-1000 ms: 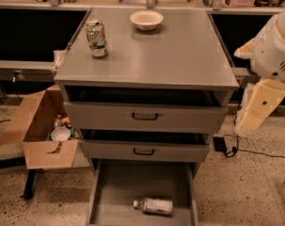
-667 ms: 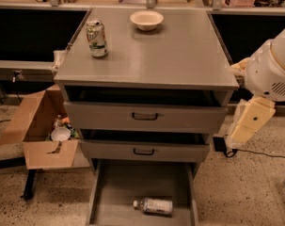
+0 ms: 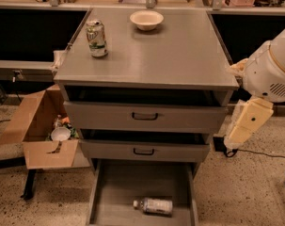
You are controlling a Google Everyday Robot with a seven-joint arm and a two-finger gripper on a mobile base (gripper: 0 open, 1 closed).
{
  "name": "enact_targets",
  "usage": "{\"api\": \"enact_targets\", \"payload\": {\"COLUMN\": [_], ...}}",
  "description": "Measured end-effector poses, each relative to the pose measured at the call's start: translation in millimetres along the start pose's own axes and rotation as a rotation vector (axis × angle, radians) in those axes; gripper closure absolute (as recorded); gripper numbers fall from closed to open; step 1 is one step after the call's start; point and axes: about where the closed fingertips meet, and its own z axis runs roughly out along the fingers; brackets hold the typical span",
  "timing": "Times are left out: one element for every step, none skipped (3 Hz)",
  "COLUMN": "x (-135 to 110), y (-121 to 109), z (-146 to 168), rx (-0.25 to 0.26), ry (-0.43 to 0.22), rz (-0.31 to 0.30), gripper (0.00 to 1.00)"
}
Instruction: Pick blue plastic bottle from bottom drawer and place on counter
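The blue plastic bottle [image 3: 154,205] is small and clear with a white cap and a pale label. It lies on its side near the front of the open bottom drawer [image 3: 114,187], cap to the left. The counter [image 3: 179,55] is the flat grey top of the cabinet. My arm shows at the right edge as a white joint [image 3: 271,72] and cream gripper fingers hanging beside the cabinet's right side, level with the upper drawers. The gripper itself is in view.
A green-and-white soda can [image 3: 96,38] and a white bowl [image 3: 146,19] stand on the counter. The two upper drawers [image 3: 144,117] are slightly pulled out. An open cardboard box [image 3: 38,126] sits on the floor to the left. A tan bench runs behind.
My arm has moved down and left, closer to the cabinet's right side. The bottle, can and bowl have not moved.
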Motion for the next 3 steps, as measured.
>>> {"api": "enact_targets", "payload": {"x": [4.5,9.5,18.7], "y": [11.5,44.8,73.9], "z": [40.0,133.3,249.6], "rx": [-0.029,-0.115,-0.161], "ry": [-0.022,-0.084,-0.155], "rz": [-0.01,-0.039,-0.029], "gripper": [0.0,0.0,0.0]}}
